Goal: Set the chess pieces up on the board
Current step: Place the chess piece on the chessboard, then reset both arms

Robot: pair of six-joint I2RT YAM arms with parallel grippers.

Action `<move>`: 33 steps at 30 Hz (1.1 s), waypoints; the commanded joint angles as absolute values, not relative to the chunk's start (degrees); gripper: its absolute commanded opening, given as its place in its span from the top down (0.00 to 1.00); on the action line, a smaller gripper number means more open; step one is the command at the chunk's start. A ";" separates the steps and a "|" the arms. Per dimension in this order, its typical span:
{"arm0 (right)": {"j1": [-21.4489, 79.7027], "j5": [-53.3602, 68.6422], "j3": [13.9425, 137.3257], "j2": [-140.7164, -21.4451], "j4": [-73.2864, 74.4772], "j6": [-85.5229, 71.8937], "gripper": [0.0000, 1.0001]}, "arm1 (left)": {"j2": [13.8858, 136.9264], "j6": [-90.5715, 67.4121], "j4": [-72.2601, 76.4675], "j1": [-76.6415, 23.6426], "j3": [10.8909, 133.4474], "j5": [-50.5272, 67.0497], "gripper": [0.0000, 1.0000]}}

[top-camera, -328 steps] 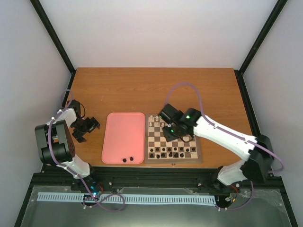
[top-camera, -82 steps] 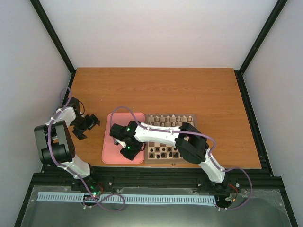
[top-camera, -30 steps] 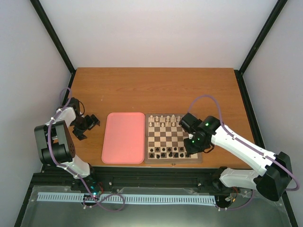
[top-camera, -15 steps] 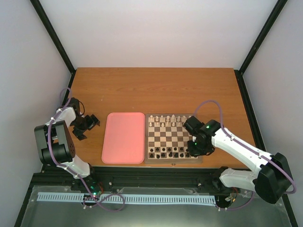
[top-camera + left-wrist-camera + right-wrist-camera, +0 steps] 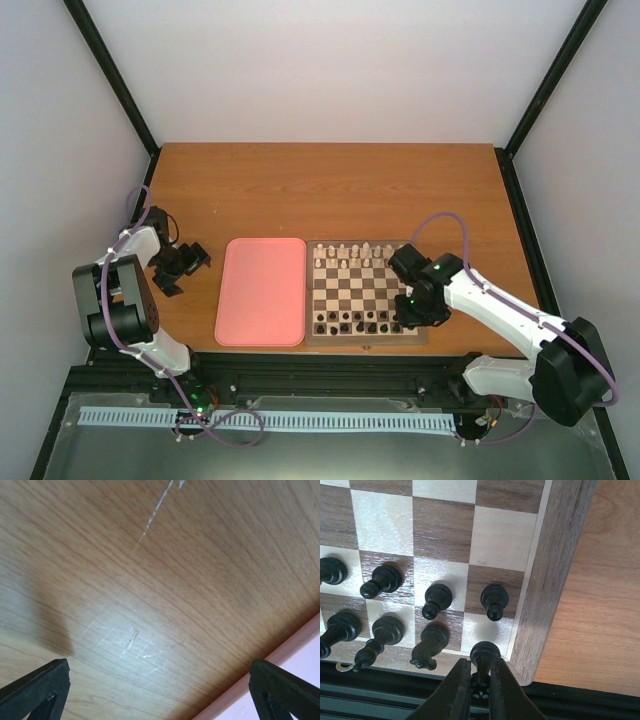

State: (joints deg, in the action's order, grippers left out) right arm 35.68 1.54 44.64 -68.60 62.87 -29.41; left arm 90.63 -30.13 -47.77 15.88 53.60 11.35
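While L fingers (image 5: 35, 690) gape empty, R fingers (image 5: 455, 690) pinch dark piece (image 5: 485, 652) at board (image 5: 555, 580) corner.

White links (image 5: 505, 312), black joints (image 5: 120, 315), purple cables (image 5: 437, 220), green LEDs (image 5: 436, 267); right tool (image 5: 480, 666) black.

Since the earliest frame the right gripper (image 5: 480, 666) has been swung out over the pink tray (image 5: 260, 290) and brought back to the board (image 5: 555, 555), near right corner. Two dark pieces were taken off the tray; one dark piece (image 5: 484, 652) is now pinched at the corner square.
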 commanded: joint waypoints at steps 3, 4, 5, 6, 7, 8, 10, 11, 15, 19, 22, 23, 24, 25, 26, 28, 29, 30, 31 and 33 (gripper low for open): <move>35.07 1.55 43.12 -68.81 61.99 -29.38 0.89 | 91.91 -29.40 -47.83 15.63 54.20 10.66 0.00; 35.07 1.46 43.07 -68.77 61.98 -29.48 0.89 | 91.92 -29.36 -47.86 15.67 54.30 10.68 0.00; 35.07 1.26 43.07 -68.77 61.91 -29.56 0.88 | 91.92 -29.38 -47.77 15.65 54.24 10.64 0.00; 35.00 1.11 43.07 -68.93 61.88 -29.58 0.86 | 91.90 -29.38 -47.77 15.66 54.23 10.71 0.00; 34.94 1.04 43.13 -69.17 61.93 -29.54 0.85 | 91.90 -29.36 -47.70 15.65 54.11 10.64 0.00; 34.98 1.16 43.15 -69.38 61.81 -29.41 0.85 | 91.92 -29.36 -47.64 15.64 54.00 10.61 0.00; 34.98 1.23 43.12 -69.81 61.81 -29.28 0.85 | 91.99 -29.36 -47.68 15.64 54.03 10.58 0.00; 34.98 1.16 43.13 -69.91 61.72 -29.16 0.85 | 91.95 -29.40 -47.79 15.64 54.05 10.56 0.00; 34.97 1.12 43.25 -70.37 61.60 -29.21 0.81 | 91.89 -29.36 -47.72 15.71 54.07 10.54 0.00; 34.89 0.83 43.40 -70.56 61.46 -29.27 0.78 | 91.99 -29.36 -47.64 15.65 54.14 10.56 0.00; 34.94 0.86 44.07 -70.05 62.28 -29.48 0.78 | 91.94 -29.38 -47.73 15.64 54.17 10.68 0.00; 34.90 0.44 44.70 -69.55 63.01 -29.65 0.77 | 91.90 -29.35 -47.86 15.69 54.21 10.64 0.00; 34.85 0.02 45.38 -68.81 63.81 -29.89 0.75 | 91.85 -29.28 -47.86 15.65 54.18 10.68 0.00; 34.89 -0.51 46.35 -67.96 64.72 -30.03 0.72 | 91.74 -29.27 -47.87 15.65 54.15 10.64 0.00; 34.89 -0.99 47.30 -67.26 65.61 -30.12 0.67 | 91.65 -29.32 -47.82 15.64 54.20 10.67 0.00; 34.89 -1.74 50.50 -66.54 67.97 -30.15 0.63 | 91.53 -29.36 -47.94 15.64 54.33 10.84 0.00; 34.87 -1.89 51.98 -66.39 69.09 -30.10 0.60 | 91.44 -29.33 -48.08 15.64 54.44 10.81 0.00; 34.89 -1.96 53.51 -66.16 70.21 -30.09 0.57 | 91.43 -29.33 -48.19 15.64 54.51 10.87 0.00; 34.89 -1.90 55.00 -65.94 70.96 -29.77 0.54 | 91.37 -29.23 -48.30 15.66 54.57 10.96 0.00; 34.89 -2.37 58.39 -65.88 72.32 -29.54 0.45 | 91.12 -29.06 -48.26 15.65 54.58 11.36 0.00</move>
State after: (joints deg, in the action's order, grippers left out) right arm 35.31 -0.43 52.42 -67.31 67.83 -29.80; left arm 91.44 -30.11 -47.79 15.88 53.60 10.81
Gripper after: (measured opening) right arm 0.468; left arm 0.998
